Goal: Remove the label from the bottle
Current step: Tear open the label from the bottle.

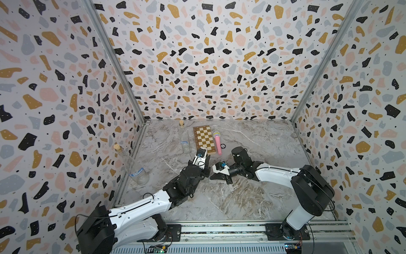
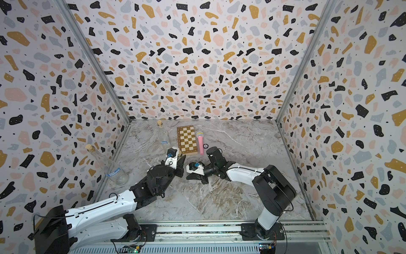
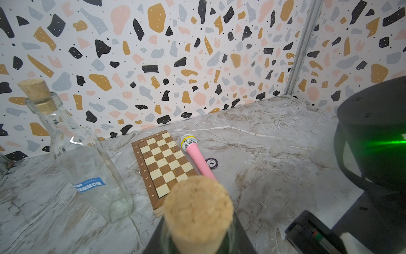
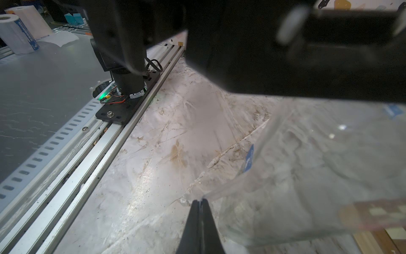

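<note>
The left pincer (image 1: 206,169) is clamped narrowly round the neck of the bottle (image 4: 307,165). The right pincer (image 4: 201,204) is pressed fully together, its tips at the bottle's glass wall. On the marble tabletop (image 1: 241,198) lies the chessboard (image 1: 204,139). The clear bottle hangs in the air just before the chessboard's near edge, between both pincers. Its blue label (image 4: 249,159) clings to the glass, apart from the right pincer's tips. The cork (image 3: 197,209) plugs the mouth, pointing toward the chessboard.
</note>
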